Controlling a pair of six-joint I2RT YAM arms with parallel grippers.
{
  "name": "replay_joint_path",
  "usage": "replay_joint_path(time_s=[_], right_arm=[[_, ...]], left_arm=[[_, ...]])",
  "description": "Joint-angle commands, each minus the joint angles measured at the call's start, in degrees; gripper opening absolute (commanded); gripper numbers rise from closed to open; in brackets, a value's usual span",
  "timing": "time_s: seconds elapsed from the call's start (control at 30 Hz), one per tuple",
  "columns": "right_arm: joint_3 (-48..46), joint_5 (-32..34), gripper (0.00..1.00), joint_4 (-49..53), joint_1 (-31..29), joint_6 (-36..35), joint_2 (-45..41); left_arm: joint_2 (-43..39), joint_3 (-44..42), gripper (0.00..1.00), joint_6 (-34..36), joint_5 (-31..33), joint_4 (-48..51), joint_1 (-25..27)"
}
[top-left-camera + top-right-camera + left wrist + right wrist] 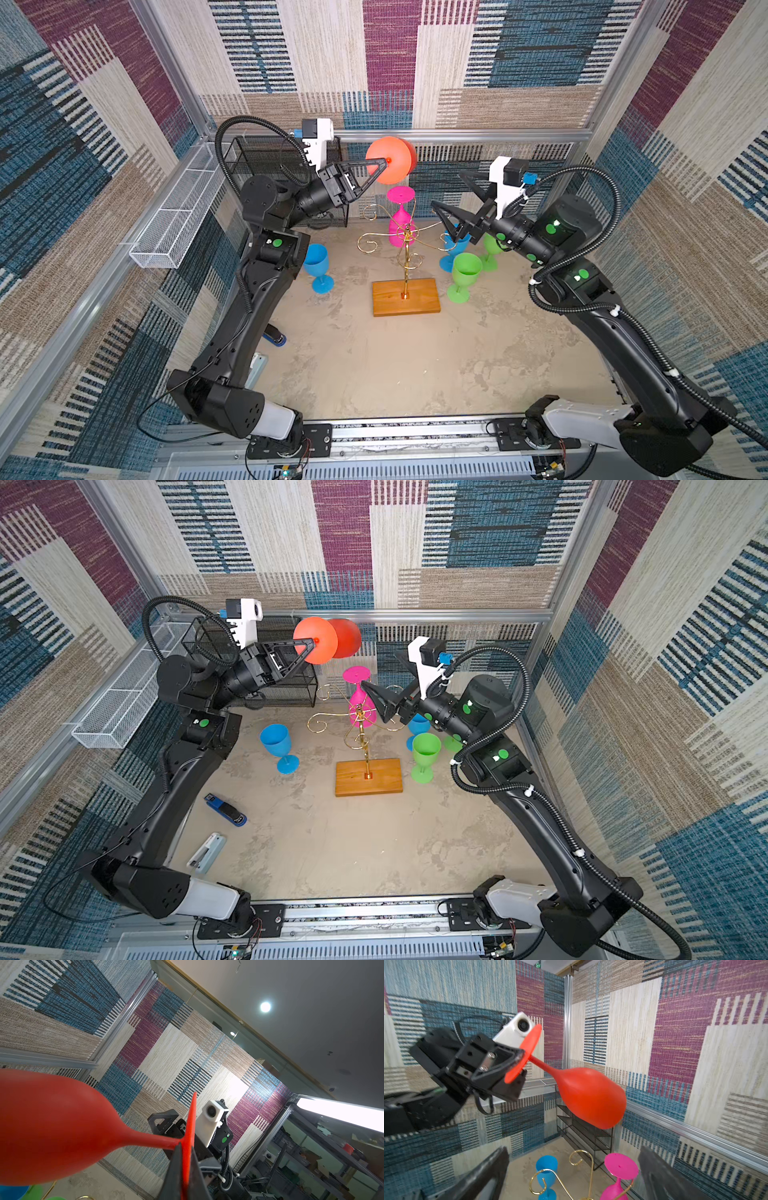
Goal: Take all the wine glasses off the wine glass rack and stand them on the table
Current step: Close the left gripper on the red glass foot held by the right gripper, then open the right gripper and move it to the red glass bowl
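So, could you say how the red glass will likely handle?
The red glass looks like matte plastic: probably stiff, light, not fragile. The left hand pinches only its thin foot, so the sideways bowl may sag or slip.

We see woven patchwork panels [390, 54] of plum, blue, cream and tan walling the cell on three sides in both top views, held in an aluminium frame [457, 135]. The tabletop [374, 365] is mottled beige, like worn concrete. A black mesh shelf unit [257, 162] stands at upper left against the back wall. The left wrist view shows a grey ceiling [311, 1001] with a lit round lamp [265, 1006].
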State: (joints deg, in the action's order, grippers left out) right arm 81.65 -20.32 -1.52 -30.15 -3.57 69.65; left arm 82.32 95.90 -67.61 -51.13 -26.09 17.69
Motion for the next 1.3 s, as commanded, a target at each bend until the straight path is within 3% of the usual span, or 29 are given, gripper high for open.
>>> replay_joint_path(time_s=[0.0,0.23,0.6,0.87,1.27], right_arm=[[-2.4,2.0,0.99,-10.5,-0.3,-8.0,0.3],[-2.3,-1.5,0.99,-18.2,-3.2,-14.7,4.9],[4.8,-5.5,0.99,-20.9,-3.9,-13.8,14.7],[9.3,-4.8,0.99,-23.7,-4.4,-12.6,21.3],[18.0,0.2,1.0,-19.7,-5.3,-12.3,28.0]], left_arm=[[-1.3,0.1,0.0,1.4,2.4,4.6,0.0],[-1.8,-0.1,0.0,-3.3,2.3,4.3,0.0],[-2.8,-0.1,0.0,-4.9,2.4,5.2,-0.1],[-2.6,0.2,0.0,-6.8,1.7,5.1,-0.2],[-1.6,0.5,0.0,-10.1,0.8,2.8,-0.3]])
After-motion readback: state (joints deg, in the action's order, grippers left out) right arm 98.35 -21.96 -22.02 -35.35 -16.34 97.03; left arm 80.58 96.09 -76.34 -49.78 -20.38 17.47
